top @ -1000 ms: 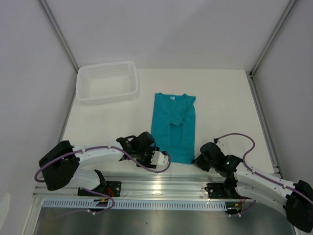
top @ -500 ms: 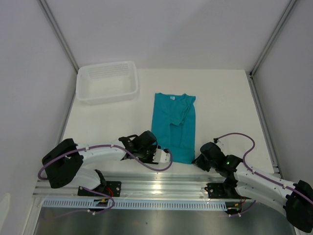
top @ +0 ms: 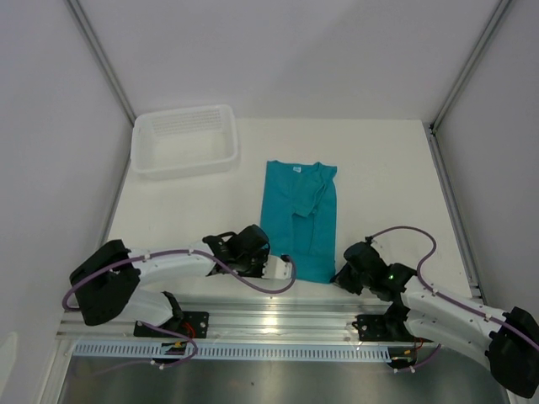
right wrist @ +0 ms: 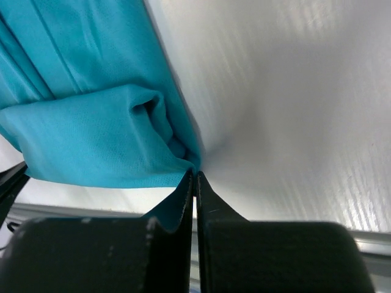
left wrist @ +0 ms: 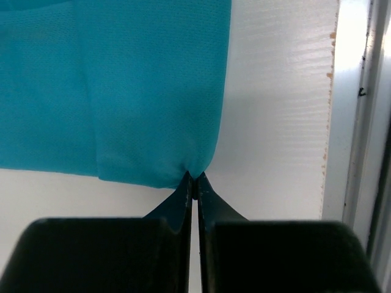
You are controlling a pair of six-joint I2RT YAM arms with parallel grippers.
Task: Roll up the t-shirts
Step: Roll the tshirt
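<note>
The teal t-shirt [top: 299, 223] lies flat on the white table, folded into a long narrow strip, its white neck label [top: 296, 168] at the far end. My left gripper [top: 286, 268] is at the shirt's near left corner and shut on the hem. In the left wrist view the t-shirt [left wrist: 122, 91] puckers where the left gripper [left wrist: 194, 178] pinches it. My right gripper [top: 339, 276] is shut on the near right corner. In the right wrist view the bunched t-shirt [right wrist: 98, 134] meets the right gripper [right wrist: 195, 174] at its tips.
A white plastic basket [top: 184, 139] stands at the back left of the table. The metal rail [top: 278, 316] with both arm bases runs along the near edge, just behind the grippers. In the left wrist view the table's edge [left wrist: 333, 122] is close on the right.
The left gripper slid a little right to the shirt's near left corner and closed on the hem. The right gripper stayed shut on the other corner, hardly moving.
</note>
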